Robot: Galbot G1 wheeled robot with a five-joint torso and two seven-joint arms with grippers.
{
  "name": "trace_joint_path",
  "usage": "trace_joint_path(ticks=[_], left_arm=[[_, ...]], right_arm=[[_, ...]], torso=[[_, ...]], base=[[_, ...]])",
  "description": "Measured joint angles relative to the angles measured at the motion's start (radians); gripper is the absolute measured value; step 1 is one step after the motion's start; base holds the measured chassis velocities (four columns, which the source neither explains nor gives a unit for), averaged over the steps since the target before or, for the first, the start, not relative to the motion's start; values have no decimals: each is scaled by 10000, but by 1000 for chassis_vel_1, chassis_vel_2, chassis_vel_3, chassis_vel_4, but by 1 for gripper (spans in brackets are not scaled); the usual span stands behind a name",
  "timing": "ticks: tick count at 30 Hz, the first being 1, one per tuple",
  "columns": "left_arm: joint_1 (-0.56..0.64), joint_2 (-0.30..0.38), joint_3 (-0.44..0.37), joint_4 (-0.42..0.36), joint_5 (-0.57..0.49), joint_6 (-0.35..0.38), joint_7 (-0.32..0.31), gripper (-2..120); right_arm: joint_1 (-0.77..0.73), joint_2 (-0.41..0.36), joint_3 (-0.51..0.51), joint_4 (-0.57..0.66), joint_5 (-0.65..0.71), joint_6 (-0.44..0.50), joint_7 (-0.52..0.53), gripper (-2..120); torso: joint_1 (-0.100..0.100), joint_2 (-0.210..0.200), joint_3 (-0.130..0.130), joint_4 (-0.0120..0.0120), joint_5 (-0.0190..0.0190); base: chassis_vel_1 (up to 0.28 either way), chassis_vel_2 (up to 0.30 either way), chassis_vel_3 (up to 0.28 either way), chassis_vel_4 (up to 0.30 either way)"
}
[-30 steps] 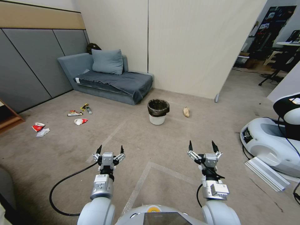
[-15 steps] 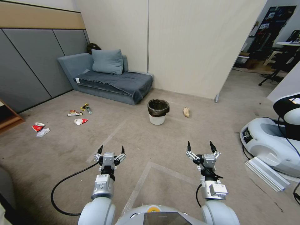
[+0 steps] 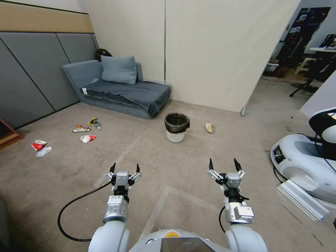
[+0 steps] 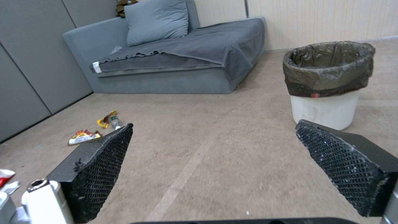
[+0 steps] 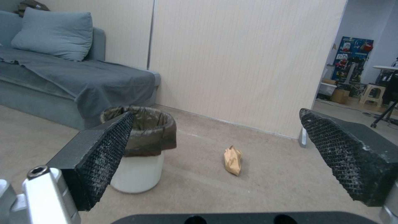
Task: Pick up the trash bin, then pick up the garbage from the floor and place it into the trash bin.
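The trash bin (image 3: 177,126), a small white bucket with a dark bag over its rim, stands upright on the carpet ahead, in front of the sofa; it also shows as the bin (image 4: 327,84) and the bin (image 5: 143,146). A tan piece of garbage (image 3: 209,126) (image 5: 233,160) lies just right of it. Further garbage lies far left: snack wrappers with a small bottle (image 3: 93,122) (image 4: 108,119), a wrapper (image 3: 81,129), a red-and-white cup (image 3: 88,138), and another cup with tissue (image 3: 39,146). My left gripper (image 3: 124,169) and right gripper (image 3: 224,165) hover low in front of me, both open and empty, well short of the bin.
A grey sofa (image 3: 119,87) with a pillow stands against the back wall. A beige partition (image 3: 224,52) ends at a foot (image 3: 242,111). Another white robot base (image 3: 304,168) and a metal rail (image 3: 302,199) sit at right. Open carpet lies between me and the bin.
The whole view has shifted slightly, the litter sliding left and down as the camera moved. Both grippers stay open in the same pose.
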Motion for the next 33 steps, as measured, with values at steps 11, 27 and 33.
trace_joint_path(ticks=[11, 27, 33], left_arm=[[-13, -7, 60, 31, 22, -1, -12, 100], [-15, -18, 120, 52, 50, 13, -32, 100], [-13, -18, 119, 56, 53, 20, -38, 100]], right_arm=[[-2, -1, 3, -18, 0, 9, -13, 100], [6, -1, 22, -64, 1, 26, -55, 100], [8, -1, 31, -83, 0, 36, -72, 100]], torso=[[0, 0, -1, -1, 1], [0, -1, -1, 0, 2], [0, 0, -1, -2, 1]], base=[[-187, 190, 189, -190], [-188, 187, 193, -176], [-194, 174, 180, -193]])
